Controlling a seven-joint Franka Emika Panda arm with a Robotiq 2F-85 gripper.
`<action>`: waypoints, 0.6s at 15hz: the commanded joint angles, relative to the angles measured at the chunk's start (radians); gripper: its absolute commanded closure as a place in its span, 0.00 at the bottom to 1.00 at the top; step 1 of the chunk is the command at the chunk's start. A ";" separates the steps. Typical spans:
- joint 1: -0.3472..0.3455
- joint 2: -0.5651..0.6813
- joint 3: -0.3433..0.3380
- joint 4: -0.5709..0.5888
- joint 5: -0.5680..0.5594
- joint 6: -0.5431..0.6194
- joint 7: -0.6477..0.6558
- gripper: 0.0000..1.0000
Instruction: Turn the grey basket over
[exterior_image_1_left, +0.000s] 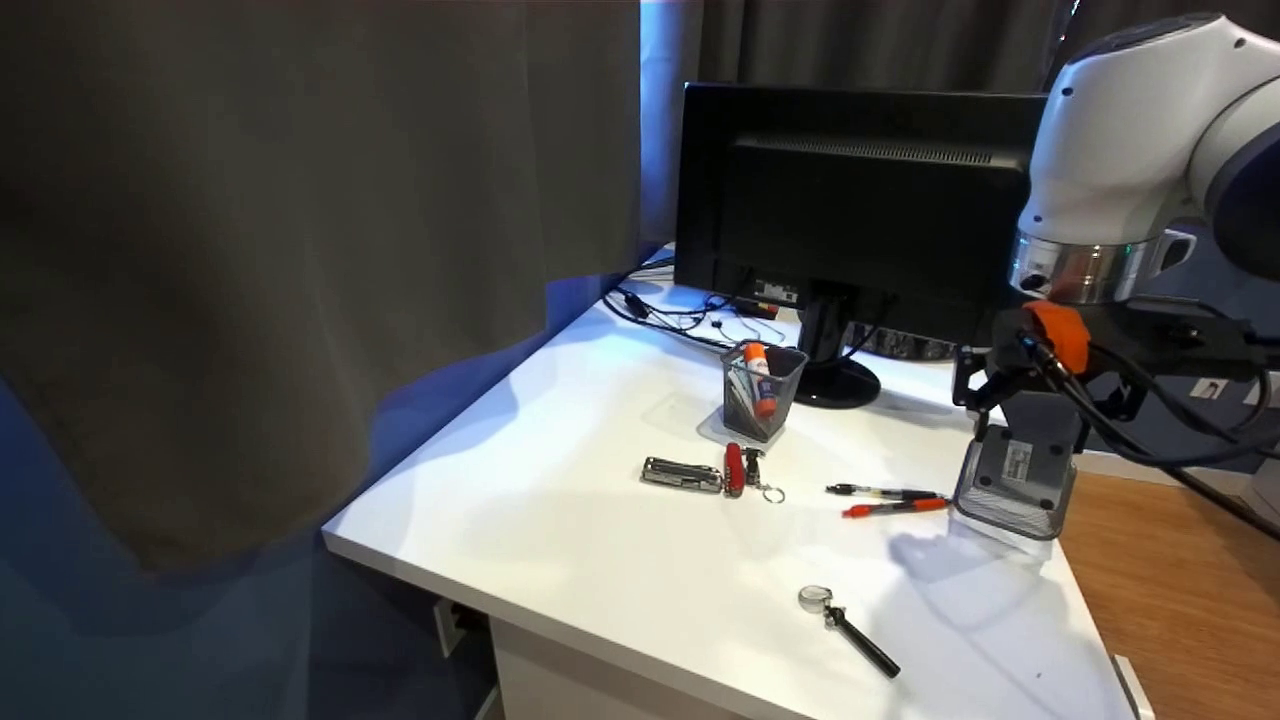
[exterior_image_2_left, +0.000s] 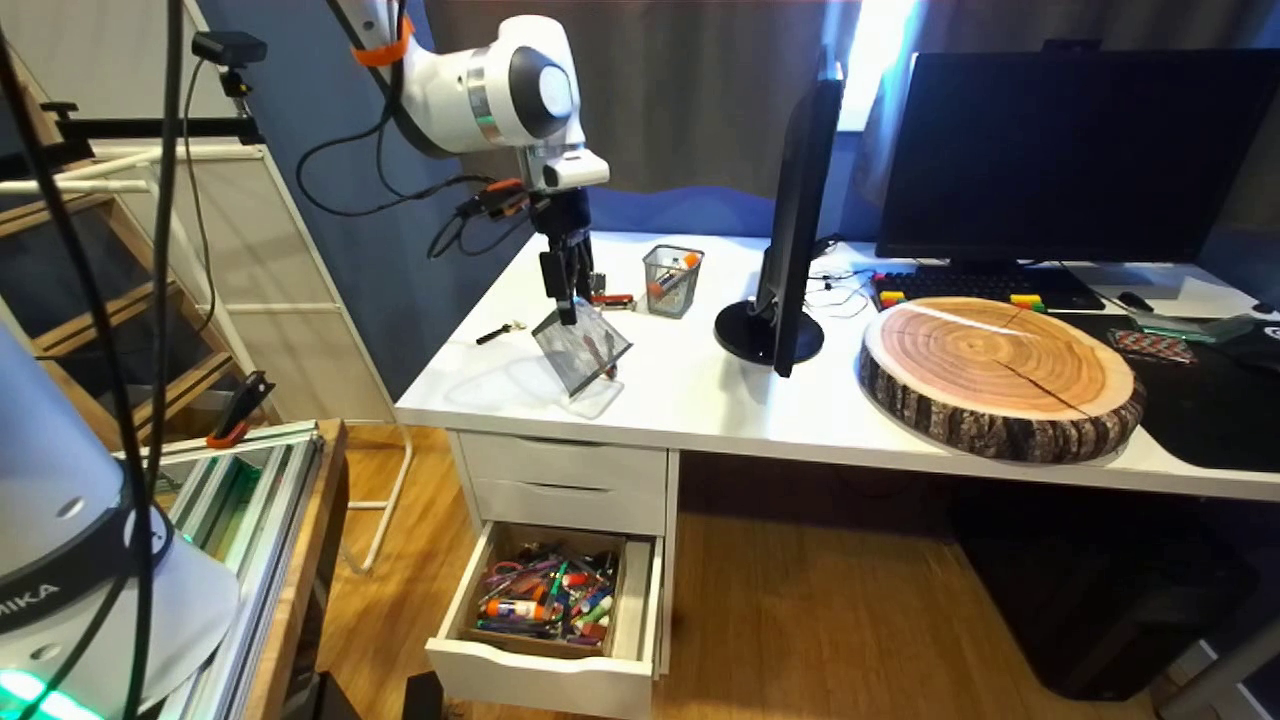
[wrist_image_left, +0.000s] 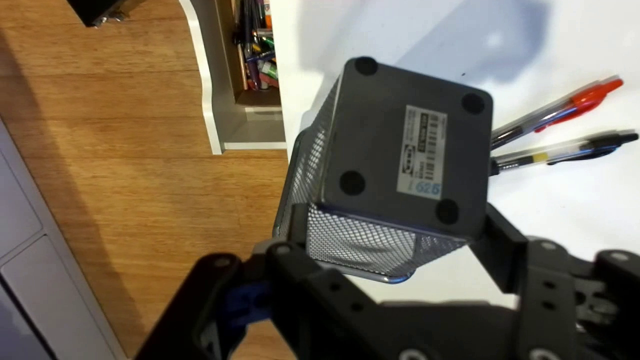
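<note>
Two fingers (wrist_image_left: 502, 250) clasp one tilted grey basket (wrist_image_left: 382, 155); near it lie two pens (wrist_image_left: 555, 113)

Pens (exterior_image_1_left: 896, 507) and a monitor (exterior_image_1_left: 850, 205) occupy the desk (exterior_image_1_left: 600, 545).

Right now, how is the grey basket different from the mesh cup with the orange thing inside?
The grey basket is tilted, its underside showing; the mesh cup stands upright. The fingers hold the grey basket; nothing grips the mesh cup. Both have dark, see-through mesh sides.
</note>
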 joint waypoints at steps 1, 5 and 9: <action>0.030 0.008 -0.014 0.001 -0.091 -0.015 0.119 0.45; 0.028 0.033 -0.004 0.008 -0.107 -0.012 0.155 0.45; 0.031 0.046 -0.002 0.016 -0.108 -0.007 0.160 0.45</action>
